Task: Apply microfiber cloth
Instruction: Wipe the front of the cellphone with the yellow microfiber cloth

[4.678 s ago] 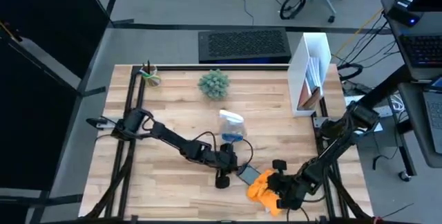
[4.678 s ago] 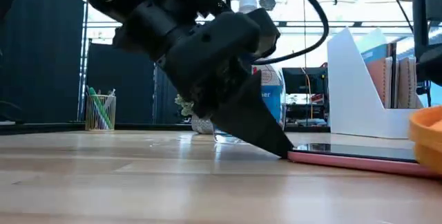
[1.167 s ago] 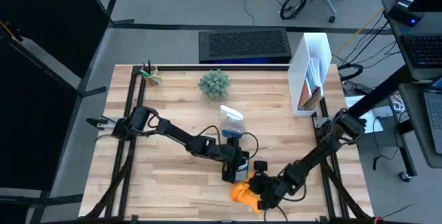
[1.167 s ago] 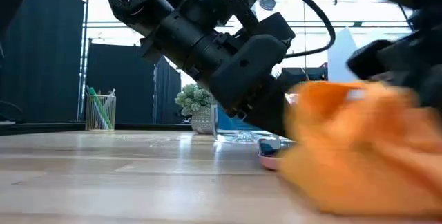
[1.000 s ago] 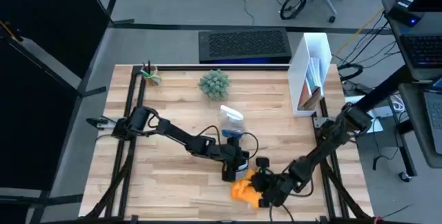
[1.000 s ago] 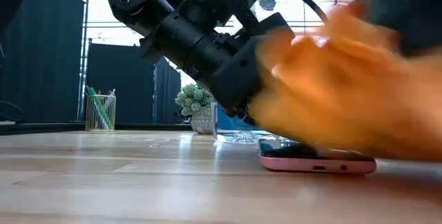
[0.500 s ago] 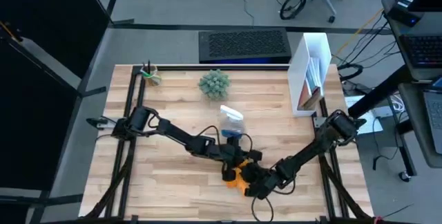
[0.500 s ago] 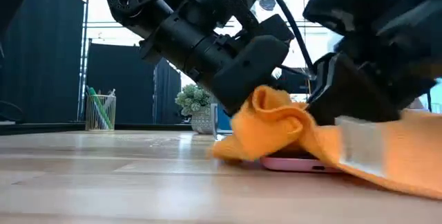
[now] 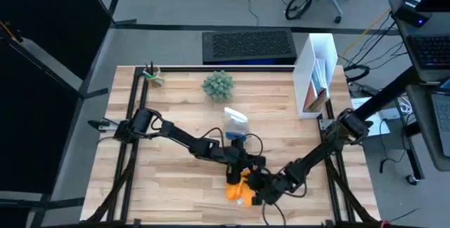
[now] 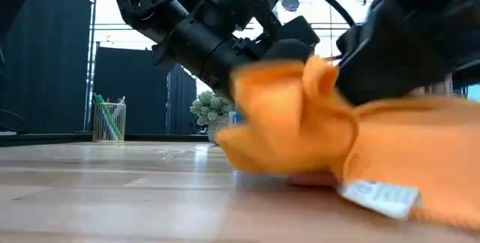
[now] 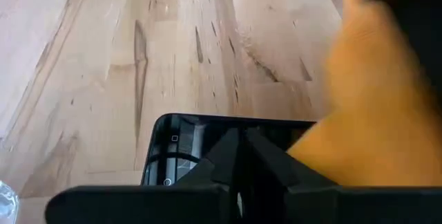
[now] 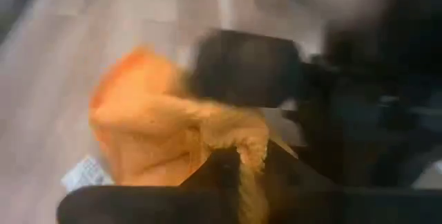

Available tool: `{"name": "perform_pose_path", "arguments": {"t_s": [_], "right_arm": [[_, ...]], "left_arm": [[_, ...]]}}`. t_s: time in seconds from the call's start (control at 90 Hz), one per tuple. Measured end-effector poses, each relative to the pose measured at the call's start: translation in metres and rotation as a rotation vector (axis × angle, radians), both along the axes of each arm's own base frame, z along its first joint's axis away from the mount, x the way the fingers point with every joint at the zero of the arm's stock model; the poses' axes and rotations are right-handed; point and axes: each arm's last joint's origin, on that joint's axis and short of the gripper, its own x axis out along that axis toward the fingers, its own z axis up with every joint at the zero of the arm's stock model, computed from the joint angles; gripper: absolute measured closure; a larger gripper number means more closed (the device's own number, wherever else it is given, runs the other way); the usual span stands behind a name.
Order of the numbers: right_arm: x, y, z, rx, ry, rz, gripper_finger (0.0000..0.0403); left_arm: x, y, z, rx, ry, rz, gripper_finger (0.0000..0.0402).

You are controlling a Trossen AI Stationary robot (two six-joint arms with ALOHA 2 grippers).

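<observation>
The bright orange microfiber cloth (image 9: 238, 188) lies bunched near the table's front centre, over part of the dark phone (image 11: 181, 149). The phone lies flat on the wood, and its pink edge (image 10: 311, 180) shows under the cloth. My right gripper (image 12: 238, 158) is shut on the cloth. My left gripper (image 11: 240, 137) is shut, its tips down on the phone's screen, with the cloth (image 11: 366, 113) right beside it. A white label (image 10: 377, 194) hangs from the cloth's hem. My left gripper presses its shut fingertips (image 11: 231, 151) down on the phone's screen near one short end (image 11: 207, 131), slanting down from the table's left. The phone lies flat on the table. My right gripper pinches a bunched fold of the cloth (image 12: 224, 137) between its two fingers, slanting down from the table's right. The cloth's bulk trails over the phone and the table, slack.
A clear spray bottle with blue liquid (image 9: 236, 127) stands just behind the phone. A small plant (image 9: 218, 85), a pen cup (image 9: 152, 75), a white file holder (image 9: 318, 73) and a dark keyboard (image 9: 247, 45) stand along the far side.
My right gripper has swept toward the table's left with the cloth, dragging it across the phone. The cloth now lies farther left, covering more of the phone.
</observation>
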Motion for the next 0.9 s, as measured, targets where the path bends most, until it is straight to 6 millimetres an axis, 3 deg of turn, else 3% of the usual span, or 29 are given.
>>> {"name": "perform_pose_path", "arguments": {"t_s": [0.122, 0.267, 0.556, 0.9], "right_arm": [[0.009, -0.01, -0.021, 0.02, 0.021, -0.081, 0.0399], [0.01, -0.001, -0.033, 0.073, 0.004, -0.06, 0.0399], [-0.015, 0.042, -0.032, 0.214, 0.05, 0.155, 0.0399], [-0.021, 0.04, -0.015, 0.096, 0.057, 0.221, 0.0399]], "left_arm": [[0.0, 0.0, 0.0, 0.0, -0.002, 0.001, 0.0387], [0.0, 0.0, 0.0, 0.002, 0.0, 0.002, 0.0387], [-0.001, 0.001, -0.003, 0.009, 0.015, 0.005, 0.0387], [-0.001, 0.0, 0.002, -0.001, 0.003, 0.004, 0.0387]]}}
